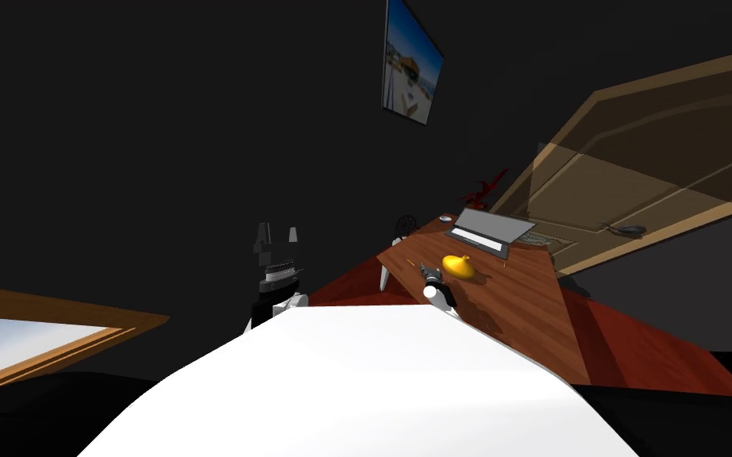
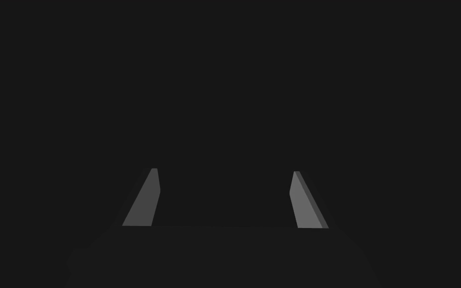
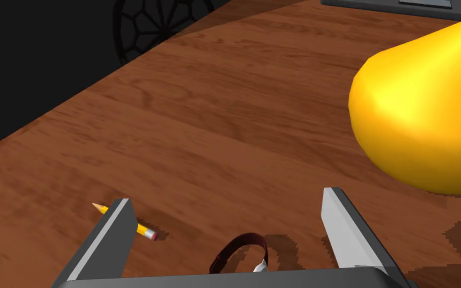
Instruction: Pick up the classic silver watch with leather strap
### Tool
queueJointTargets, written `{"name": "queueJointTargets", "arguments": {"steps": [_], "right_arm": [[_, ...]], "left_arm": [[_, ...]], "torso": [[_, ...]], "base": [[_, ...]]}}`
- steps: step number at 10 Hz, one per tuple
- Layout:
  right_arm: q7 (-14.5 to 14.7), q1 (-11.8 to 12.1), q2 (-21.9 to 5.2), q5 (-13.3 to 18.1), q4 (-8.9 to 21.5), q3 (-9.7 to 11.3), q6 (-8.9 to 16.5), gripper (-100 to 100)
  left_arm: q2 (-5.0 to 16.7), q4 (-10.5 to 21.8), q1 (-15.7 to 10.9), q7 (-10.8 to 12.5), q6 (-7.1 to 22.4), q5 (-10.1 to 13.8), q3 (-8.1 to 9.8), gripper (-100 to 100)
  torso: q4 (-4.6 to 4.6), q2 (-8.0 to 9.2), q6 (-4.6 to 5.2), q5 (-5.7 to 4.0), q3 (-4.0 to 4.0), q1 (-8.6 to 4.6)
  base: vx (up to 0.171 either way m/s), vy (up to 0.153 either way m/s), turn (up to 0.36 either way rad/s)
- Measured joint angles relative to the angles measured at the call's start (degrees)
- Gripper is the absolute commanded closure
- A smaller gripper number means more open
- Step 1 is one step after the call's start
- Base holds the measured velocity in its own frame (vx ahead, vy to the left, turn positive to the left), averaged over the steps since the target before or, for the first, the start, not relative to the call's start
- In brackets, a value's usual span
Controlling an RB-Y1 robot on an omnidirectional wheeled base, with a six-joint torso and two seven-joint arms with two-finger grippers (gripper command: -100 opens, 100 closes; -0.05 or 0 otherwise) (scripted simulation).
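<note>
While R gripper (image 3: pixel 227 195) hangs over watch (image 3: pixel 239 250), fingers (image 3: pixel 347 230) apart, L gripper (image 2: pixel 224 170) raised, spread

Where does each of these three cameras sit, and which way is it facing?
Head: on the head, looking steeply down and forward at a desk with a laptop and yellow object; left gripper beside the desk, right gripper over it.
Left wrist: on the left hand, facing a flat dark surface past its open fingers.
Right wrist: on the right hand, low over the desk; a watch lies between its open fingers, a pencil by one.
Head and right wrist views share the desk and yellow object.
</note>
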Motion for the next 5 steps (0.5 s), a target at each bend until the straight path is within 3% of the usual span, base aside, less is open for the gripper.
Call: {"name": "queueJointTargets", "arguments": {"steps": [3,5], "right_arm": [[-3.04,-1.95,-1.01,-3.79,5.4,-0.17,1.33,-100],[-3.78,-2.58,-1.18,-5.86,7.36,-0.96,2.78,-100]], "left_arm": [[0.0,0.0,0.0,0.0,0.0,0.0,0.0,0],[0.0,0.0,0.0,0.0,0.0,0.0,0.0,0]], "torso": [[0.0,-0.04,-0.01,0.0,-0.02,-0.01],[0.0,-0.04,0.0,0.0,-0.02,0.0]], "base": [[0.021,-0.002,0.067],[0.019,-0.002,0.03]]}}
